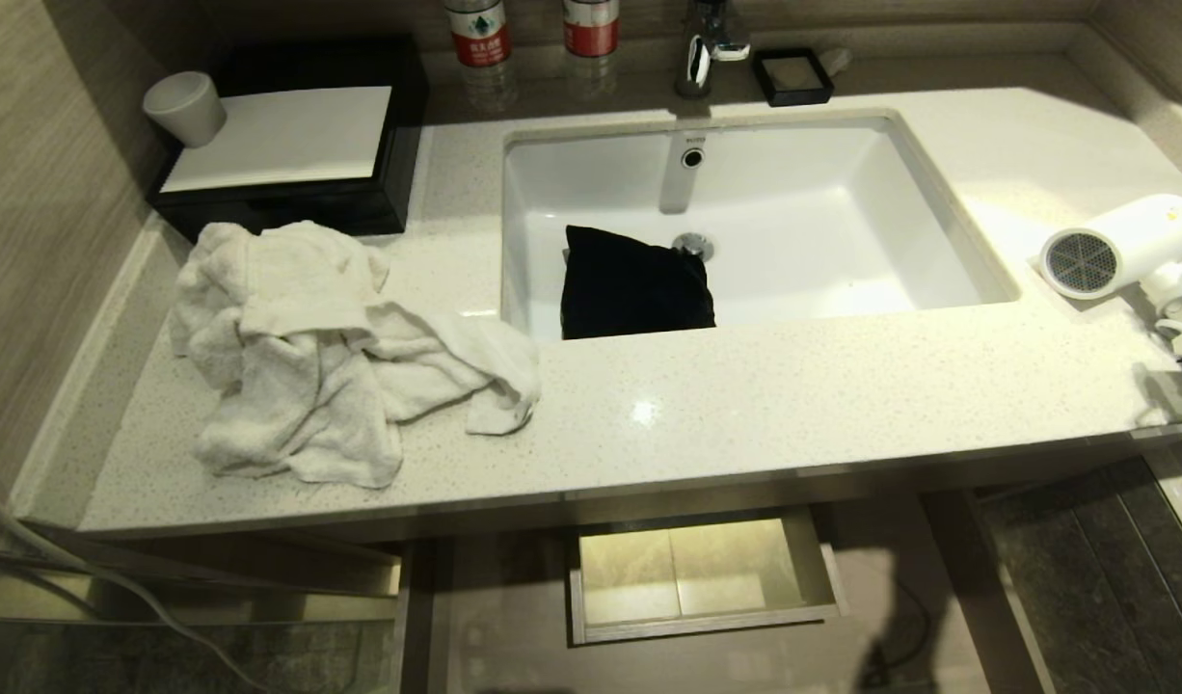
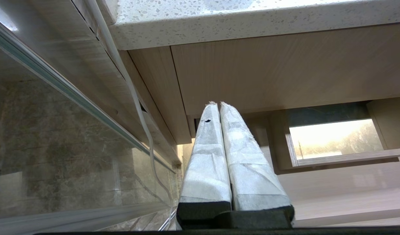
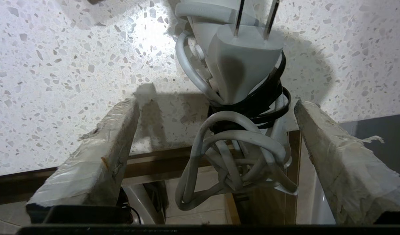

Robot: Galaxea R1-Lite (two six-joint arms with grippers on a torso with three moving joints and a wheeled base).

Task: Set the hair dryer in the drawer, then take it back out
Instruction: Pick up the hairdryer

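Note:
The white hair dryer [image 1: 1126, 243] lies on the counter's far right end, its grey mesh grille facing the sink. In the right wrist view its coiled cord [image 3: 239, 153] hangs past the counter edge. My right gripper [image 3: 216, 102] is open, one taped finger [image 3: 99, 156] on each side of the cord bundle, neither touching it. The drawer [image 1: 707, 622] stands pulled out below the counter, with nothing inside its boxed cut-out. My left gripper [image 2: 217, 104] is shut on nothing, parked low under the counter's left end.
A crumpled white towel [image 1: 331, 357] lies on the counter's left half. A black pouch [image 1: 634, 284] sits in the sink [image 1: 842, 222]. A black box [image 1: 282, 145], a cup [image 1: 184, 106], bottles and the tap [image 1: 709, 48] line the back. A glass panel [image 2: 56, 147] stands by the left gripper.

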